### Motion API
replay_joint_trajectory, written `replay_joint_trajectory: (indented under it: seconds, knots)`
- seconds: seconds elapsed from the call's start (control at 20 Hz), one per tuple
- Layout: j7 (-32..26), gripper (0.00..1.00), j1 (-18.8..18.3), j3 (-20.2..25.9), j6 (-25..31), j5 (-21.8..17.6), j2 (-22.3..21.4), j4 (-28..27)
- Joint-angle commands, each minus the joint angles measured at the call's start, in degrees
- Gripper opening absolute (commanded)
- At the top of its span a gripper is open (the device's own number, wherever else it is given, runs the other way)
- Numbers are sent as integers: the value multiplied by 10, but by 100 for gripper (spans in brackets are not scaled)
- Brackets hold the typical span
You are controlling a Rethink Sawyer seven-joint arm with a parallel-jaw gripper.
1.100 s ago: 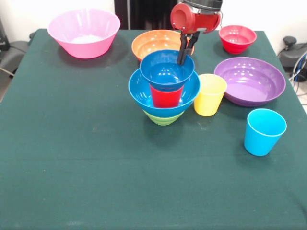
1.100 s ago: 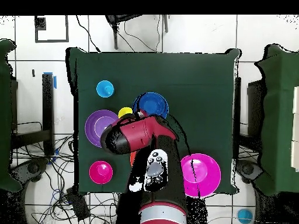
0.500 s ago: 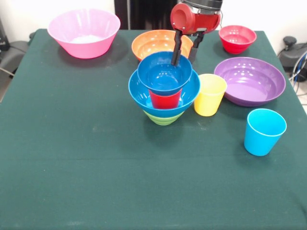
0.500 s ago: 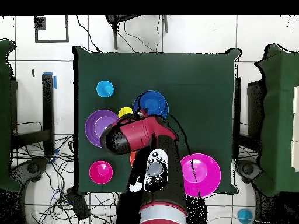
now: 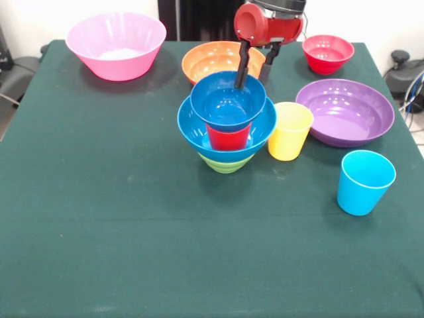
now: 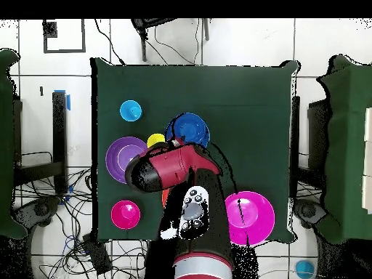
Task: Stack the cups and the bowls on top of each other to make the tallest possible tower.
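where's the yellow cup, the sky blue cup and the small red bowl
yellow cup (image 5: 289, 136), front view, on its outer wall below the rim
sky blue cup (image 5: 364, 189), front view, on its outer wall
small red bowl (image 5: 326, 61), front view, on its outer wall facing the camera

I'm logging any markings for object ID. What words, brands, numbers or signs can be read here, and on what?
None can be read: the cups, the bowls, the green cloth and the red arm show no legible text in either view.
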Motion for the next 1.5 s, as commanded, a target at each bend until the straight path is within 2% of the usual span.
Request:
replay_joint_trajectory:
  seconds: [0.05,0.45,0.95,1.15,1.3,1.5]
  knots:
    - [35,100,6,27,95,15,-11,2]
    - [23,100,2,40,138,24,-57,22]
    - [14,100,-8,48,160,23,-73,32]
    - [-4,100,-29,58,156,24,-75,26]
    - [-28,100,-59,83,148,31,-73,21]
    - [-75,100,-101,121,179,50,-91,9]
